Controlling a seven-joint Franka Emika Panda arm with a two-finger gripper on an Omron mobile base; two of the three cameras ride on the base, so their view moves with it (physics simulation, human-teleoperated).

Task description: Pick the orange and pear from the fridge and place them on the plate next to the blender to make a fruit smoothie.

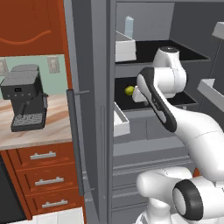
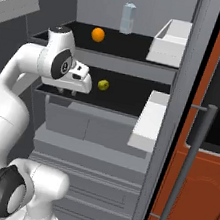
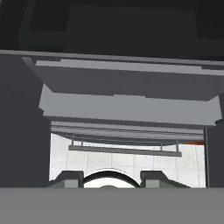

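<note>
Gripper (image 2: 66,92) sits at the front edge of the fridge (image 2: 125,150) middle shelf, pointing down, empty; jaw gap can't be read. Pear (image 2: 103,84) lies just beyond it, orange (image 2: 98,34) one shelf up, so pear looks like the first pick.

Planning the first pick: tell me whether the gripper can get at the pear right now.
Probably yes. The fridge stands open, the pear lies bare on its shelf, and the gripper hangs at that shelf's front edge, nothing between.
</note>
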